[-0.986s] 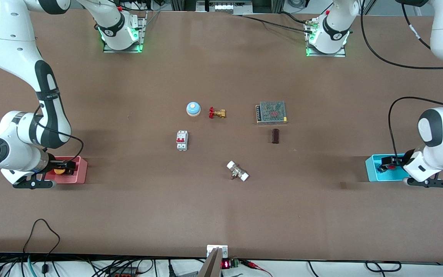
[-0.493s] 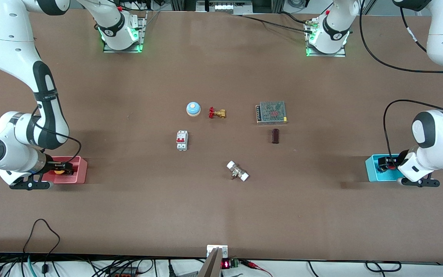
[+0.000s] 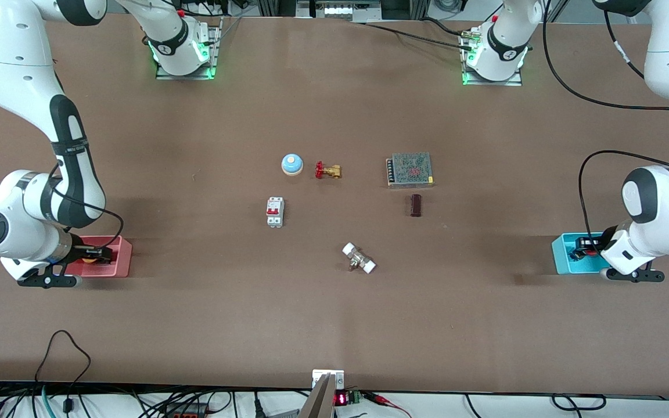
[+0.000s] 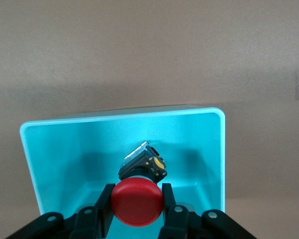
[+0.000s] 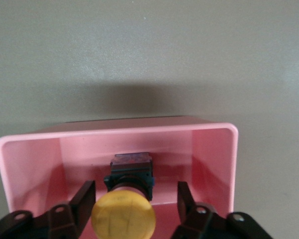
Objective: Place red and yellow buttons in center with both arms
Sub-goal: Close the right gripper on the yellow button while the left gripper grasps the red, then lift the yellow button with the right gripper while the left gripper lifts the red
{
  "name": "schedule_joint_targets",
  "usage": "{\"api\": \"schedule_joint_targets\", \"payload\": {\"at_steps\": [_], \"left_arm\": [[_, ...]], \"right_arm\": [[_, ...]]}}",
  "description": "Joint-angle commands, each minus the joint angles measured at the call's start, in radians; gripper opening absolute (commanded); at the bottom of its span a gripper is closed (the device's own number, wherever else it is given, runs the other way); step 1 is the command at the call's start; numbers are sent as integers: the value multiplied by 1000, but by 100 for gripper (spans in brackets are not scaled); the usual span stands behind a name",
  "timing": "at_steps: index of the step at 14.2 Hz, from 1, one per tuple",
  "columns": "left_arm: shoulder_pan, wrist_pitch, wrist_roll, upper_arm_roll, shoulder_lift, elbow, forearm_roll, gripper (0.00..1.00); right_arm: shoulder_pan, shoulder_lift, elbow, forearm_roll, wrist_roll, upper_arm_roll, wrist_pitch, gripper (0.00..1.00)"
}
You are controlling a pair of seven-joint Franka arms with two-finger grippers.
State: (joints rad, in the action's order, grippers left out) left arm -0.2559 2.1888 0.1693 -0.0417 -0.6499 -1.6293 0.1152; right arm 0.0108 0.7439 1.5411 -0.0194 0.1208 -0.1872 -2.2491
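Note:
The red button [image 3: 591, 252] lies in the blue tray [image 3: 561, 255] at the left arm's end of the table. My left gripper [image 3: 583, 251] is down in that tray. In the left wrist view its fingers [image 4: 105, 199] press both sides of the red cap [image 4: 137, 203], with the black body tilted on the blue tray's floor [image 4: 199, 149]. The yellow button [image 3: 87, 259] sits in the pink tray [image 3: 121, 262] at the right arm's end. My right gripper [image 3: 95, 253] is down around it. In the right wrist view its fingers [image 5: 84, 196] stand open on either side of the yellow cap [image 5: 123, 219], inside the pink tray [image 5: 214, 149].
Around the table's middle stand a blue dome bell [image 3: 291, 164], a brass valve with a red handwheel [image 3: 327, 170], a white circuit breaker [image 3: 274, 212], a metal mesh power supply [image 3: 409, 169], a dark brown block [image 3: 416, 205] and a white-ended fitting [image 3: 359, 258].
Both hands have settled lower into their trays. The left hand shifted slightly toward the table's middle. The yellow cap is now mostly covered by the right gripper in the front view.

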Motion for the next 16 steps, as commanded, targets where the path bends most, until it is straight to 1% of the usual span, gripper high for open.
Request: {"api": "schedule_joint_targets", "payload": {"at_steps": [1,2,3,4,6,7,9,10,12,14,16], "left_arm": [[4,-15,-17,2,45,-4,23,29],[4,-44,-16,2,61,0,23,27],[6,-61,-16,2,76,0,23,26],[9,-66,-16,0,94,-1,24,25],[10,-96,-16,-9,118,2,24,24],[14,-101,-16,-12,128,2,24,24],[38,-113,-20,-10,144,2,23,24],[49,-135,-33,-12,153,3,24,24],[79,-161,-75,-14,167,3,23,24],[119,-173,-158,-18,168,2,15,25],[147,-173,-233,-44,164,-3,6,25]], "right_arm": [[-12,12,-24,-17,25,9,8,24],[-9,12,-26,-17,34,9,10,13],[-9,11,-26,-16,37,9,10,7],[-8,9,-26,-14,42,9,13,5],[-8,-1,-27,-14,51,9,22,5],[-9,-12,-51,-19,63,8,45,5],[-12,-18,-123,-25,69,9,164,5],[-9,-33,-177,-24,69,11,254,5],[9,-67,-231,-25,62,15,377,5],[41,-115,-225,-33,57,17,410,5],[72,-123,-222,-106,25,17,457,7]]}}
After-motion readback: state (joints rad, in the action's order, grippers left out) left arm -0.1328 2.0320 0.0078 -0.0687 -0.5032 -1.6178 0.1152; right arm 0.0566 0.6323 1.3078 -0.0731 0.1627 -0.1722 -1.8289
